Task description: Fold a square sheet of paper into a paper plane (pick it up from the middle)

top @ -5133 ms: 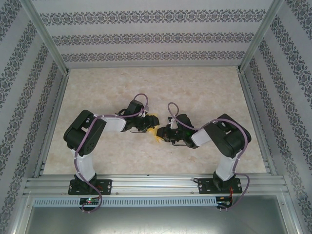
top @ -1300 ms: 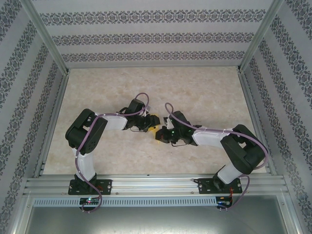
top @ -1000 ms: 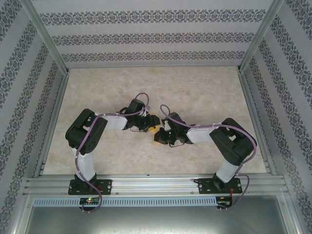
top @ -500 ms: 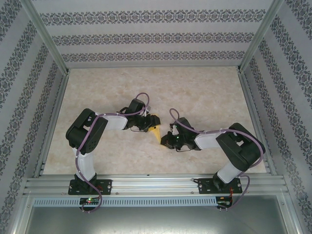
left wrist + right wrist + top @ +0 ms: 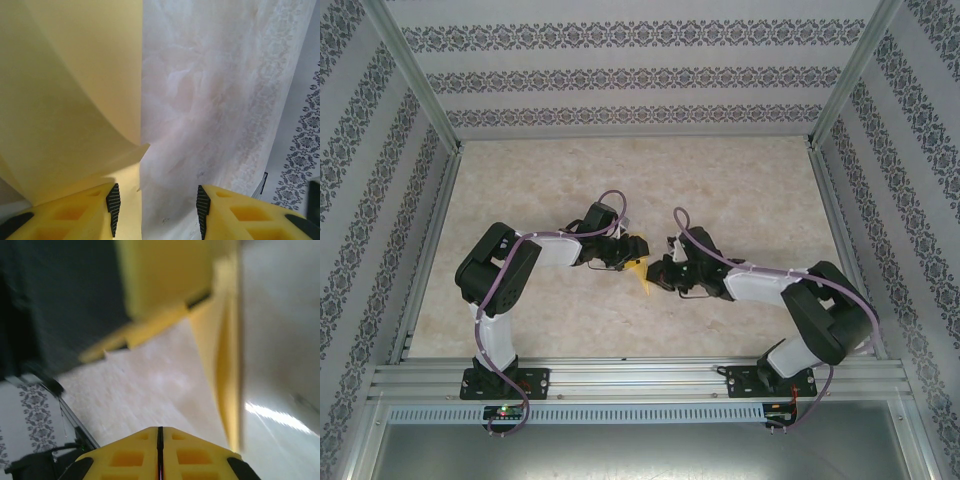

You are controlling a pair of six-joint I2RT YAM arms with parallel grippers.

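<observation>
The yellow-orange sheet of paper [image 5: 641, 272] lies at the table's middle, folded into a narrow pointed paper-plane shape with its tip toward the arms. My left gripper [image 5: 625, 254] stands at its far left end. In the left wrist view the left gripper [image 5: 157, 210] is open, and the paper [image 5: 75, 100] lies beside its left finger [image 5: 113, 207], with one flap curling up. My right gripper [image 5: 659, 275] sits just right of the paper. In the right wrist view the right gripper [image 5: 160, 432] is shut on nothing, and the paper's folded edge [image 5: 225, 365] runs past it on the right, blurred.
The pale marbled table top [image 5: 620, 180] is ringed by an aluminium frame [image 5: 640, 375] and patterned walls [image 5: 630, 80]. Both arms reach inward, and their wrists almost meet over the paper.
My right gripper drew back from over the paper toward the near right, then came up beside its right edge. The paper's pointed tip now shows. The left arm has stayed still.
</observation>
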